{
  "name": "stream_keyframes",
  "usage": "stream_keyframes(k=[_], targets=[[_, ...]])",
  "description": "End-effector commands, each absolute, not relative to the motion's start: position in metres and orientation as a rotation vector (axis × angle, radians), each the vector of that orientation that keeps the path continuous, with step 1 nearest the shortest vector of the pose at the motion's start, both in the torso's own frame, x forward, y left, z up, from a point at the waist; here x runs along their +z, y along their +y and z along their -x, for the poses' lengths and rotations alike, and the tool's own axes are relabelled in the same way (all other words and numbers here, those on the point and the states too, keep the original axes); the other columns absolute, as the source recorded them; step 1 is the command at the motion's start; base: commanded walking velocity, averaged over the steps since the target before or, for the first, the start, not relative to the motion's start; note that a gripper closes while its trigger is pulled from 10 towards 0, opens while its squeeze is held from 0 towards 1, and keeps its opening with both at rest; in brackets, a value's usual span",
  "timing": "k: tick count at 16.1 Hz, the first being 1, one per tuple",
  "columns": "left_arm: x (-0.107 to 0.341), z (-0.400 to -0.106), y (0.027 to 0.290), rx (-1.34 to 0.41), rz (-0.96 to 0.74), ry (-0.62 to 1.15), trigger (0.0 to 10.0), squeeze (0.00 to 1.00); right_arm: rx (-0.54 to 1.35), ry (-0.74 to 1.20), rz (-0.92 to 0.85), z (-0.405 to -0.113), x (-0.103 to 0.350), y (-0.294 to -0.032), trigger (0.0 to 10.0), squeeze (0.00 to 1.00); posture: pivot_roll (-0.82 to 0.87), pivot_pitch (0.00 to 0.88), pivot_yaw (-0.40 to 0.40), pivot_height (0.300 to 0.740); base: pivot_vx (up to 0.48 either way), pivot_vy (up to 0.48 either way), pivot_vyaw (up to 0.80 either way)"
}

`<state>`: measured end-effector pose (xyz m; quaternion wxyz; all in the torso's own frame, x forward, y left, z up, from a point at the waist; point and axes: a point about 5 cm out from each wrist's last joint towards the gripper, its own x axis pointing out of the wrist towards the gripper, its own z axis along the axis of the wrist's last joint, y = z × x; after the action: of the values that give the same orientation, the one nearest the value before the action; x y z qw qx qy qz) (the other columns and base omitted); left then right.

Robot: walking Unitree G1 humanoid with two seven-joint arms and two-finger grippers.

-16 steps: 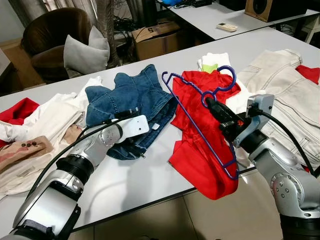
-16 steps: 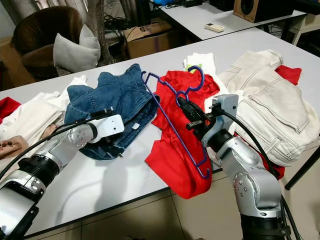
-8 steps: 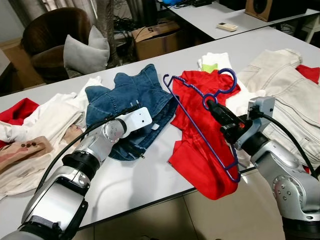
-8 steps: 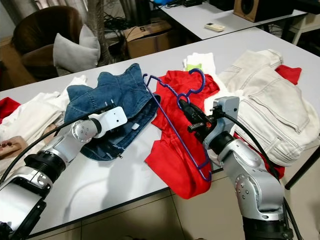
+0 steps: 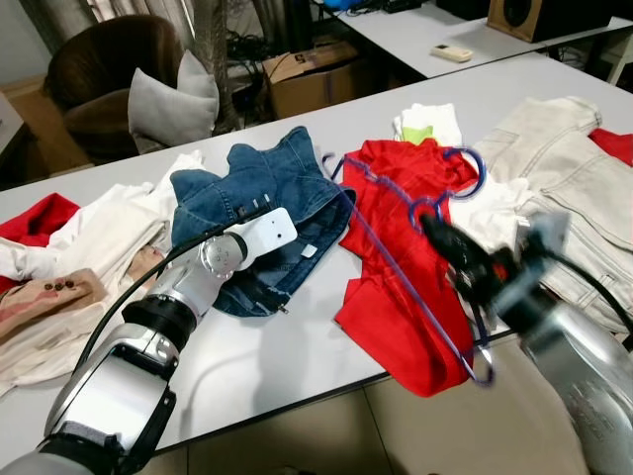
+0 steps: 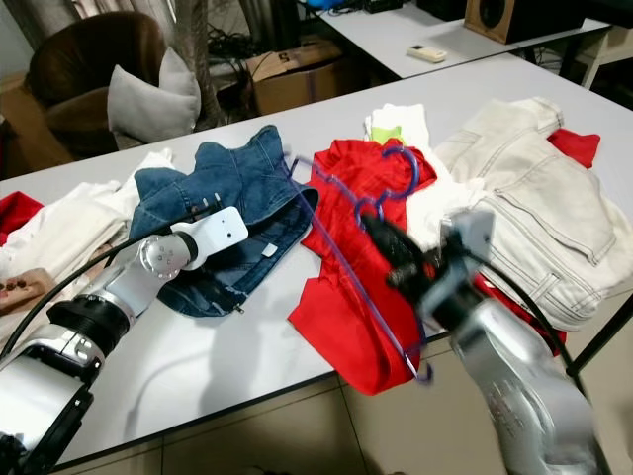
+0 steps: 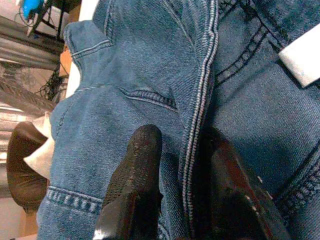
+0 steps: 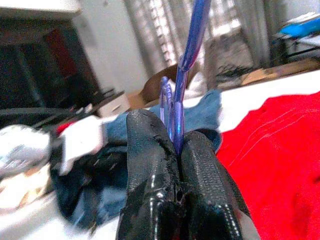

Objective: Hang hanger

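1. Right tool (image 6: 391,252) has swung toward the robot's right since half a second ago; the arm is motion-blurred. It stays closed on the purple hanger (image 5: 415,272), pinched at the neck below the hook, as the right wrist view confirms (image 8: 175,145).
2. Hanger position: lifted above the red garment (image 5: 406,287), hook end up near the white clothes, lower corner past the worktop (image 5: 267,356) edge.
3. Judgement: carry phase under way; no rail or rod in view, so hanging is not yet done.
4. Left tool (image 7: 175,190) has moved slightly up and forward; fingers parted, straddling a seam of the denim garment (image 5: 257,198), not clamped.
5. Counts: hangers 1; denim pieces 1; red pieces on the worktop at least 3; beige jacket (image 5: 564,178) 1; cushions on armchair 1.
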<state>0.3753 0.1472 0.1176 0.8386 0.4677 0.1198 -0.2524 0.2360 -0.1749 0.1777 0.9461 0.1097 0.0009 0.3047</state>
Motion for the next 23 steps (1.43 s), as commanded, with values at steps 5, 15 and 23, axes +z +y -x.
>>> stream_keyframes(k=[5, 15, 23], targets=[[0.127, -0.38, 0.15, -0.506, -0.858, 0.233, 0.0, 0.0, 0.75, 0.086, -0.232, -0.208, 0.172, -0.17, 10.0, 0.0, -0.23, 0.0, 0.199, 0.719, 0.0, 0.0, 0.0], [0.203, -0.386, 0.142, -0.558, -0.587, 0.024, 0.0, 0.0, 0.622, 0.182, -0.263, -0.266, 0.146, -0.162, 10.0, 0.0, -0.13, 0.0, 0.159, 0.719, 0.0, 0.0, 0.0], [0.256, -0.386, 0.202, -0.413, -0.788, 0.032, 0.0, 0.0, 0.477, -0.022, -0.368, -0.331, 0.178, -0.155, 10.0, 0.0, -0.04, 0.0, 0.132, 0.719, 0.0, 0.0, 0.0]])
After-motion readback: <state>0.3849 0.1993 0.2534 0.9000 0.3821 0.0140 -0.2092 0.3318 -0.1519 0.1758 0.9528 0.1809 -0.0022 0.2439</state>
